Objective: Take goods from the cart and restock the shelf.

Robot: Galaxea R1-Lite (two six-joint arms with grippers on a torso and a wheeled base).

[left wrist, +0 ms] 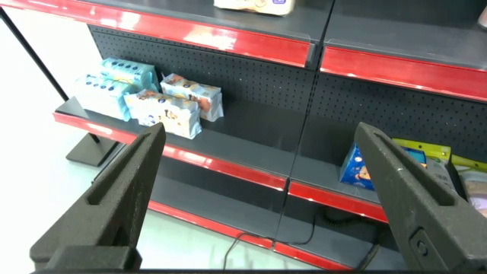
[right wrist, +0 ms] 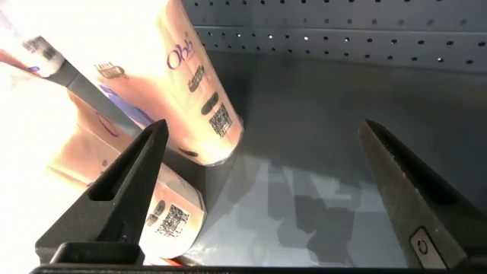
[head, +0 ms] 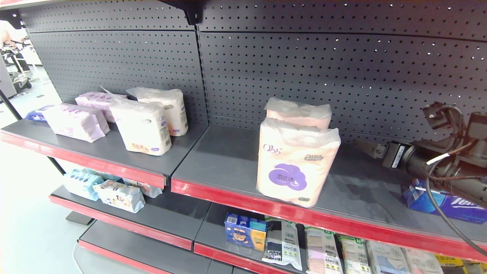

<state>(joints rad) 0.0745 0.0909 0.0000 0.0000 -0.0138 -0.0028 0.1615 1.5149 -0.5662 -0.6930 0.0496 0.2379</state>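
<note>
Two pink tissue packs stand on the upper shelf (head: 228, 156), one (head: 296, 163) at the front edge and one (head: 298, 112) behind it. My right gripper (head: 361, 146) hovers over the shelf just right of them, pointing at them. In the right wrist view it (right wrist: 262, 129) is open with nothing between its fingers, and the front pack (right wrist: 190, 84) and the other pack (right wrist: 152, 205) lie beyond one finger on the grey shelf (right wrist: 327, 137). My left gripper (left wrist: 260, 129) is open and empty, facing the lower shelves.
White packs (head: 142, 125) and pale purple packs (head: 76, 121) fill the left bay. A blue tissue box (head: 445, 201) lies under my right arm. Lower shelves hold small packs (head: 118, 196) (left wrist: 160, 99) and a blue box (head: 245, 230) (left wrist: 358, 167). Bare shelf lies between the bays.
</note>
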